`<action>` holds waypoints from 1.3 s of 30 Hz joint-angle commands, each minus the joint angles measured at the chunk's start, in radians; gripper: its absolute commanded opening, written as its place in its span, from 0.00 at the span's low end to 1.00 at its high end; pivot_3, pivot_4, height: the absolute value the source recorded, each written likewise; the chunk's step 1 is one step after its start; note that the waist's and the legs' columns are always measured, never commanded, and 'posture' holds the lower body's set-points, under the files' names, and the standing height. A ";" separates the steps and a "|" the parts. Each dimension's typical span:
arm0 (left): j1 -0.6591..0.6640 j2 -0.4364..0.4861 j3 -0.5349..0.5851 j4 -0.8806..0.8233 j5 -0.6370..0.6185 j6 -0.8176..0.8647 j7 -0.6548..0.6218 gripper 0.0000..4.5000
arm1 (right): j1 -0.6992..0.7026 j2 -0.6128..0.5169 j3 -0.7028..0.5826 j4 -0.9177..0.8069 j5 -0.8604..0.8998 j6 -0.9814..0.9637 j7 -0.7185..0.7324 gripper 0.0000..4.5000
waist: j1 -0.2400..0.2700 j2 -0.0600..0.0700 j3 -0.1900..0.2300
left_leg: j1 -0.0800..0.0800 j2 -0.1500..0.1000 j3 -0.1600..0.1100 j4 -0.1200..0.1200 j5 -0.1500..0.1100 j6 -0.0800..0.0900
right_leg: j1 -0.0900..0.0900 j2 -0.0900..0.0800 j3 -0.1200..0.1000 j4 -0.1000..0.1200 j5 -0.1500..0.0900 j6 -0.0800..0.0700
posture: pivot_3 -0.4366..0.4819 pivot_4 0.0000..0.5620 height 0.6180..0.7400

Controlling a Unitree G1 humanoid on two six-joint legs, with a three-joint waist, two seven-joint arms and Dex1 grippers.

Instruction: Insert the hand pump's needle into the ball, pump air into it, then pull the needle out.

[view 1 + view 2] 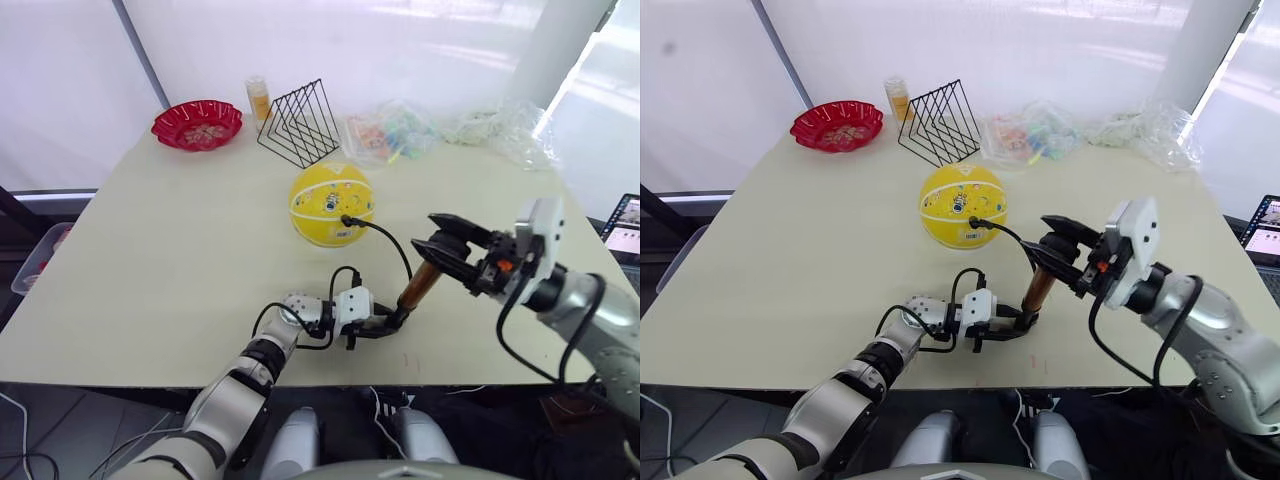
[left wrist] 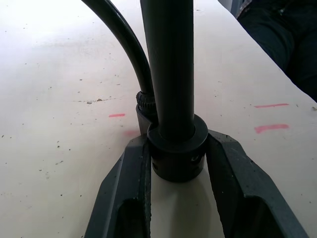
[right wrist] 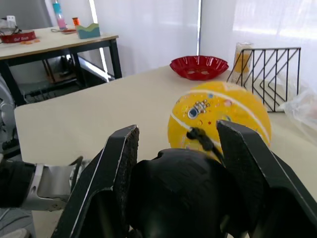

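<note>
Gripping the hand pump (image 1: 420,284) low on the counter (image 1: 150,250) is my left gripper (image 1: 385,325); my right gripper (image 1: 445,248) clamps its handle, needle (image 1: 346,220) in the ball (image 1: 330,203).

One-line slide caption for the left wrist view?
Left claw clamps the hand pump base on the table, hose alongside.

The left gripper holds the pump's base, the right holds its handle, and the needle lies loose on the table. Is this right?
Not quite. The needle is not loose on the table; it sits in the ball, as the left eye view shows. The rest is right.
</note>
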 commanded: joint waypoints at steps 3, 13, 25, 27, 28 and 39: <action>0.067 0.068 -0.054 0.118 0.111 0.073 0.004 0.25 | 0.124 0.066 0.141 0.157 -0.178 -0.104 0.070 0.45 | 0.000 -0.001 -0.002 | 0.001 0.000 0.000 0.000 0.001 0.001 | 0.000 0.001 0.000 0.000 0.000 0.000 | 0.48 0.27 0.97; 0.059 0.062 -0.063 0.128 0.113 0.075 0.006 0.25 | -0.002 -0.003 -0.060 0.046 0.012 -0.002 0.092 0.45 | 0.001 0.000 -0.001 | 0.000 0.000 -0.001 0.000 0.000 0.000 | 0.000 0.000 -0.001 0.000 0.000 0.000 | 0.48 0.27 0.97; 0.049 0.063 -0.063 0.138 0.116 0.075 0.008 0.25 | -0.257 -0.233 -0.382 0.016 0.412 0.197 0.006 0.45 | 0.012 0.007 0.011 | -0.002 -0.002 0.002 0.002 0.001 0.001 | 0.000 0.000 -0.002 0.000 0.001 0.002 | 0.48 0.27 0.97; 0.049 0.063 -0.063 0.138 0.116 0.075 0.007 0.25 | -0.278 -0.244 -0.395 0.021 0.451 0.207 -0.017 0.45 | 0.013 0.006 0.012 | -0.003 -0.002 0.002 0.002 0.001 0.001 | 0.000 0.000 -0.002 0.000 0.001 0.002 | 0.48 0.27 0.97; 0.049 0.063 -0.063 0.137 0.115 0.075 0.006 0.25 | -0.277 -0.242 -0.392 0.018 0.460 0.210 -0.025 0.45 | 0.013 0.006 0.012 | -0.003 -0.002 0.002 0.002 0.001 0.002 | 0.000 0.000 -0.001 0.000 0.001 0.003 | 0.48 0.27 0.97; 0.048 0.067 -0.064 0.132 0.111 0.075 0.008 0.25 | -0.050 -0.116 -0.092 -0.010 0.153 0.143 0.010 0.45 | 0.012 0.000 0.006 | -0.001 0.000 0.002 0.002 -0.001 -0.001 | 0.000 -0.001 -0.001 0.000 0.000 0.000 | 0.48 0.27 0.97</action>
